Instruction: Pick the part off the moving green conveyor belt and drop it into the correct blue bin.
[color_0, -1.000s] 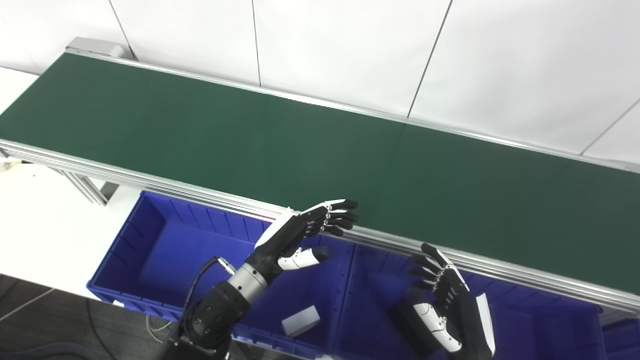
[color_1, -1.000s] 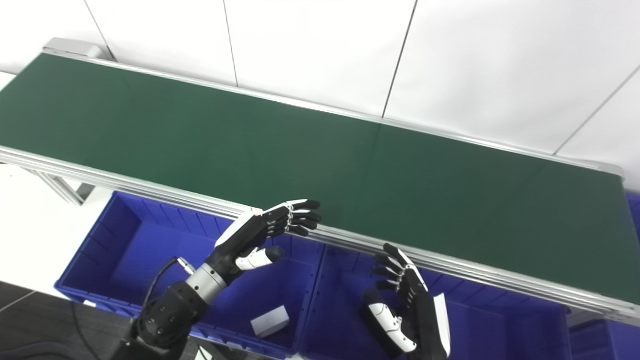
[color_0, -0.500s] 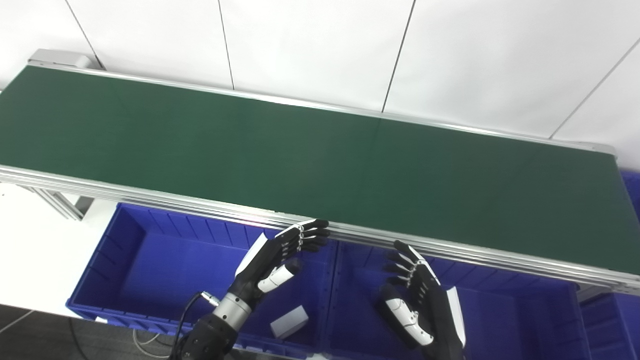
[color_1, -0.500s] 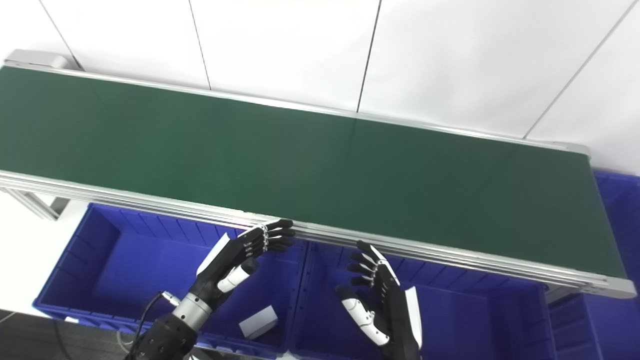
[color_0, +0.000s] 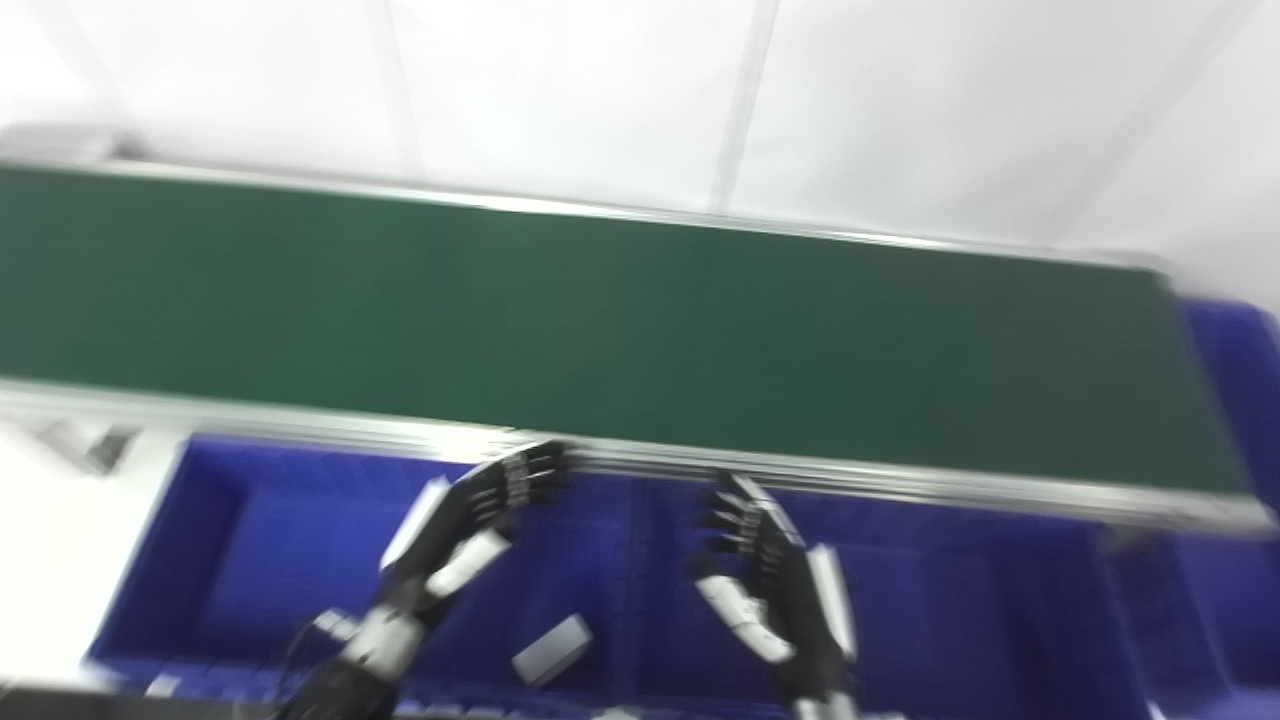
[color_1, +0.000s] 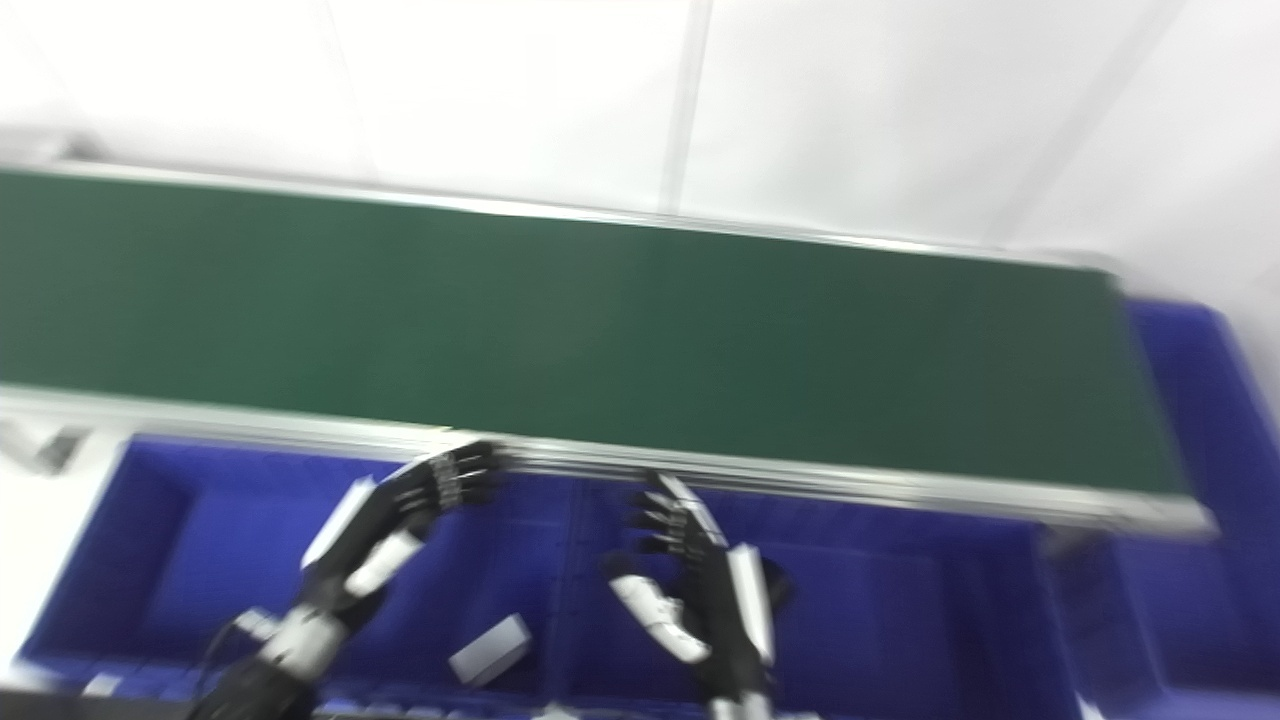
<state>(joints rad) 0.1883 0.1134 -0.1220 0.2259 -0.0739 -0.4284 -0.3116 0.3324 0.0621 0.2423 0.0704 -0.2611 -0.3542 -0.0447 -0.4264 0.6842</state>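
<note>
Both hands, left (color_0: 470, 510) and right (color_0: 770, 570), empty with fingers spread, should wait poised above the blue plastic bins (color_0: 230, 540) until a part appears on the bare green conveyor belt (color_0: 600, 320).

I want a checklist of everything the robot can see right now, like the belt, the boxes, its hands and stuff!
Surface: green conveyor belt with silver rails; no part visible on it. Both views are blurred.
Job's things: left blue bin holds one pale block near its front; right blue bin holds a black object, partly hidden behind the right hand.
Clutter: nothing seen.
Hands: left hand open, fingers up by the belt's near rail, holding nothing; right hand open, over the right bin, holding nothing.
Cables: a thin one by the left wrist, too blurred to be sure.
Surroundings: white panelled wall behind; another blue bin at the belt's right end.
</note>
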